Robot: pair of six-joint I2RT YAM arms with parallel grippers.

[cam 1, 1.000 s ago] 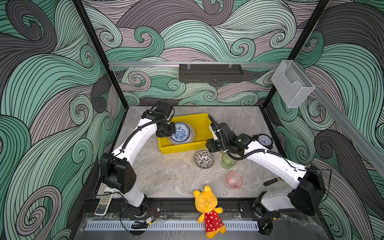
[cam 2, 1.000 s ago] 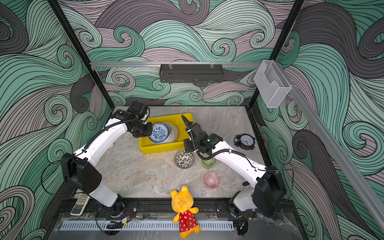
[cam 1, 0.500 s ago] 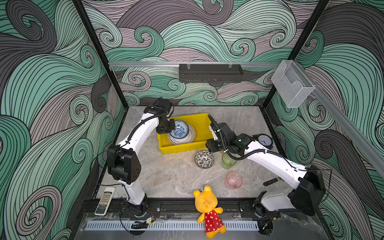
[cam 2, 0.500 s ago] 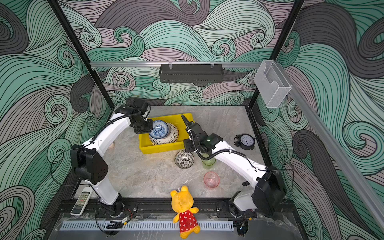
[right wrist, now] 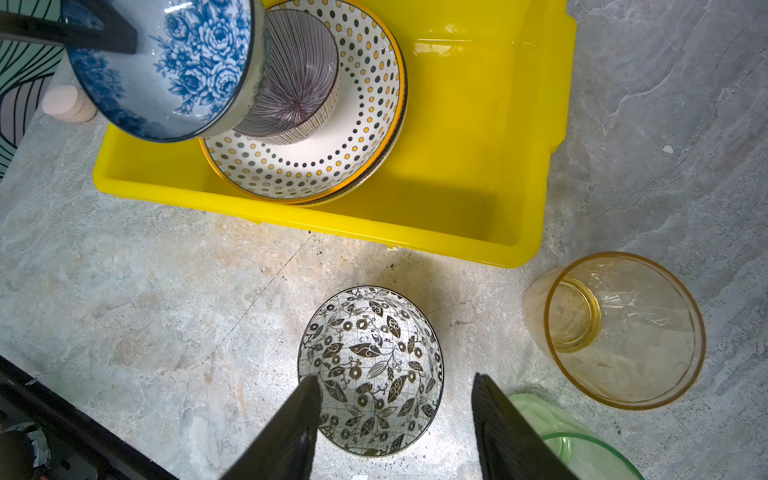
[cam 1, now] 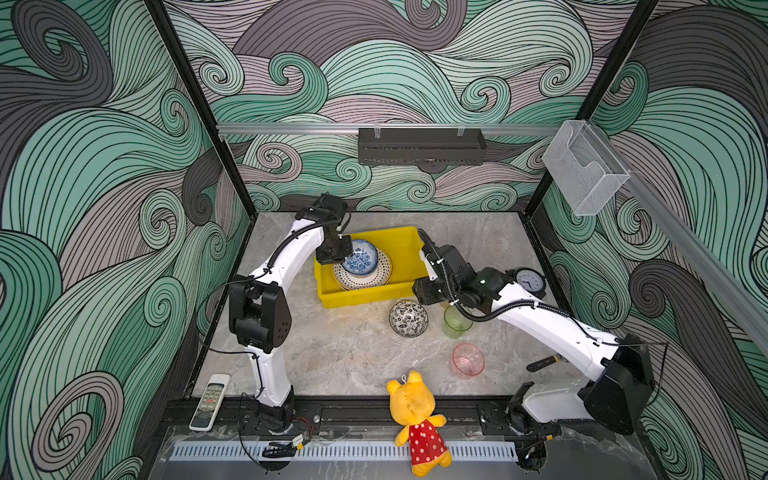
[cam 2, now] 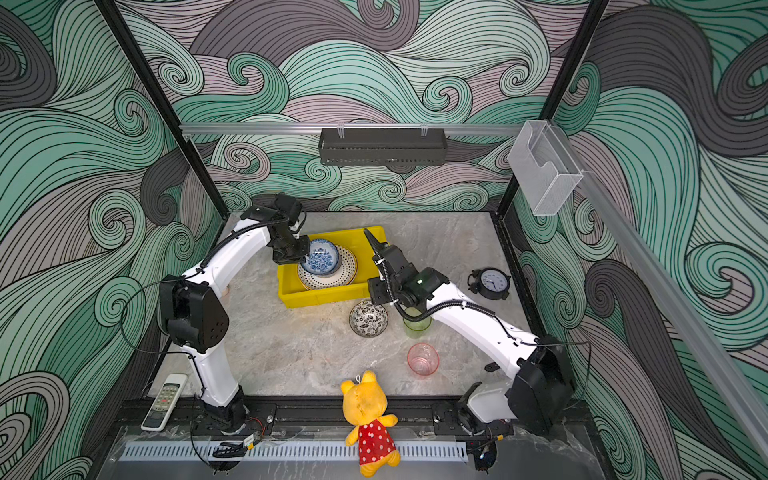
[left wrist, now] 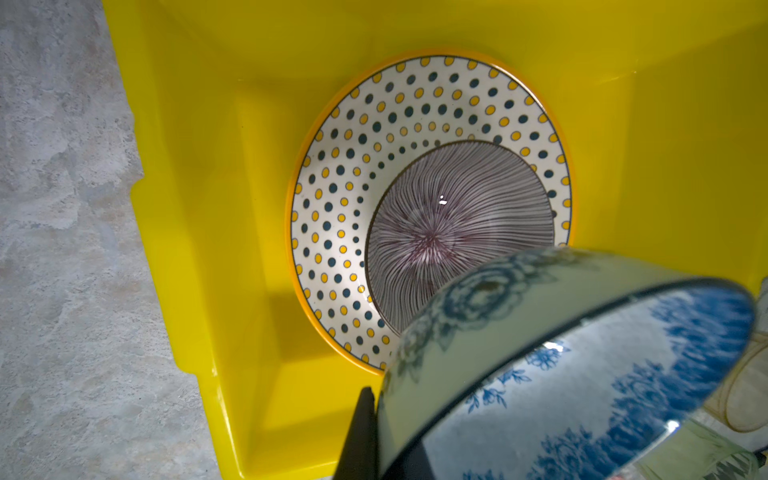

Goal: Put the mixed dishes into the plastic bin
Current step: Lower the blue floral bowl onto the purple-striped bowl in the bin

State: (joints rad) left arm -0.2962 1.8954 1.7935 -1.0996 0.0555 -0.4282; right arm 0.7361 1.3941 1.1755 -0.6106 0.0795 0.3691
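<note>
the left gripper (cam 1: 345,254) is clamped tight on the rim of the blue floral bowl (cam 1: 360,258), one finger (left wrist: 360,432) against its outer wall; the bowl hangs tilted inside the yellow bin (cam 1: 401,245), at the bin's left end, above the purple-striped bowl (left wrist: 449,224) that sits on the dotted plate (left wrist: 353,145) on the bin's floor; the right gripper (right wrist: 397,382) stands partly open and holds nothing, over the black-white leafy bowl (right wrist: 374,365) just outside the bin's near wall; the green cup (cam 1: 456,322) and amber cup (right wrist: 623,328) stand near the bin's near right corner, the pink cup (cam 1: 468,360) farther from the bin; since a second ago the left arm's elbow has swung up and in toward the bin, the floral bowl has edged toward the bin's far wall, and the right arm has not shifted; the left forearm slopes up to the bin's far left corner, wrist bent down into the bin; the right arm stretches low toward the bin's near right corner.
</note>
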